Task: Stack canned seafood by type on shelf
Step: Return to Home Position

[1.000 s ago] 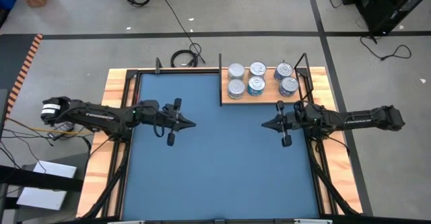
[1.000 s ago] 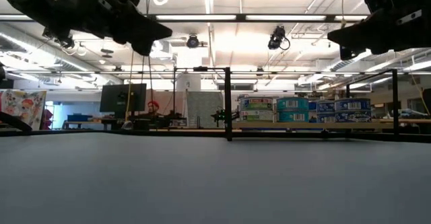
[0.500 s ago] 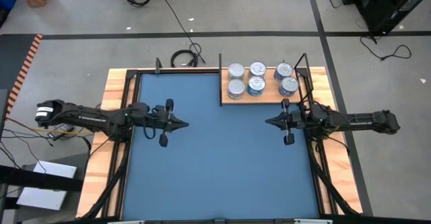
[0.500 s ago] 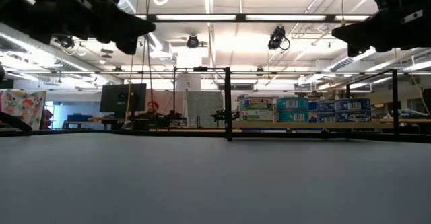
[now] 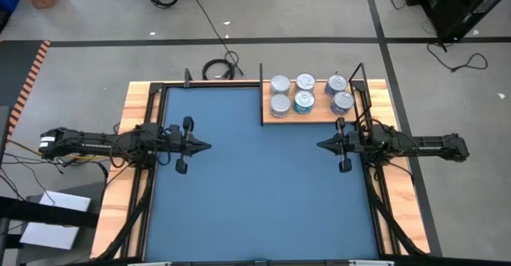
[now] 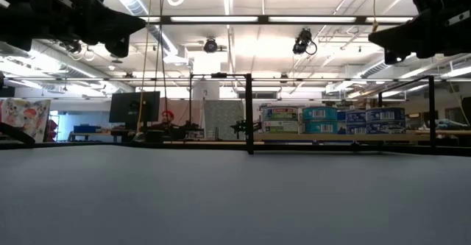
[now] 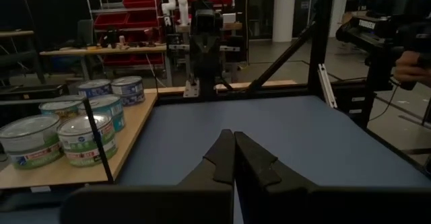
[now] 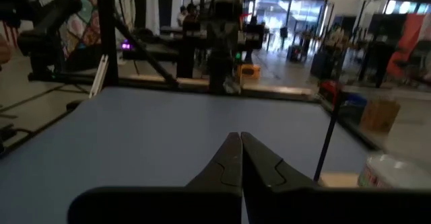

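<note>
Silver-lidded, short round seafood tins (image 5: 303, 101) stand grouped on the flat light-brown wooden shelf board (image 5: 319, 117). It sits at the table's far edge on the right arm's side, with its long axis running across the table. From above, 6 lids show in 2 rows of 3. The low view shows bluish labels, but I cannot tell how many tiers each pile holds. Every tin in view is on the board.

The right gripper (image 5: 321, 144) hangs over the right edge of the large blue mat (image 5: 263, 202). It is near the board's front right corner but apart from it, pointing toward the table's middle. Its fingers are pressed together on nothing. The left gripper (image 5: 206, 146) hangs at the mat's left edge, well apart from the shelf, likewise closed and empty.

The sorting looks finished, leaving only the arms to go home. The shelf lies sideways of the right jaws, toward the far edge, not ahead of them, so drawing straight back should miss the piles. The right arm is nearer and is the 1 to watch.

The mat is smooth and flat, set in a pale wooden table with black rails. Around it are grey floor, dark tape lines and loose cables.
</note>
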### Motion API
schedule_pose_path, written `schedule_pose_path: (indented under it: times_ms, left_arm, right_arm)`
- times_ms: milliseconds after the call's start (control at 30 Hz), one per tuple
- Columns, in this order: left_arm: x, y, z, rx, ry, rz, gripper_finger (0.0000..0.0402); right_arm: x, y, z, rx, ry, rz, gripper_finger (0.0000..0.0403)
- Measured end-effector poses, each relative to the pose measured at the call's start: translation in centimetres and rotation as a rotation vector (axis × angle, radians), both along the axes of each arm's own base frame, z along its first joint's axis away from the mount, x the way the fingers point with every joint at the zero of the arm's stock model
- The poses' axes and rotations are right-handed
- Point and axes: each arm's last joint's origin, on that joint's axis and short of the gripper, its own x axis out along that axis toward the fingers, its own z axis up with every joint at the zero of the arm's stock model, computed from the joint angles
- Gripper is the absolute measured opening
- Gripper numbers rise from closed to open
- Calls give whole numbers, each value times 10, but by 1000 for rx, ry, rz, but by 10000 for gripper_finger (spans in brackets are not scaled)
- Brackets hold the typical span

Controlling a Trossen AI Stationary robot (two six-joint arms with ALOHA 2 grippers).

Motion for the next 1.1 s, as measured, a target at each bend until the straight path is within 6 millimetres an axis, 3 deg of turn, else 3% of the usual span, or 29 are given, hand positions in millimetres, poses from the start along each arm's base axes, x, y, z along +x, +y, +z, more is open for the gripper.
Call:
schedule_pose_path:
  times_ms: [300,467,833,1100]
  left_arm:
    - [-12,-1,-3,-18,27,-1,5]
    - [-20,-1,2,1,-17,0,5]
    - [-54,-1,1,-13,-59,68,5]
    - [-50,1,-7,32,-75,128,5]
  right_arm:
    - [0,-2,-7,-2,29,-57,3]
    - [-1,-2,-22,36,46,-60,3]
    - [-8,-1,-16,39,-30,-48,2]
    - [-8,-2,-15,46,-39,-79,2]
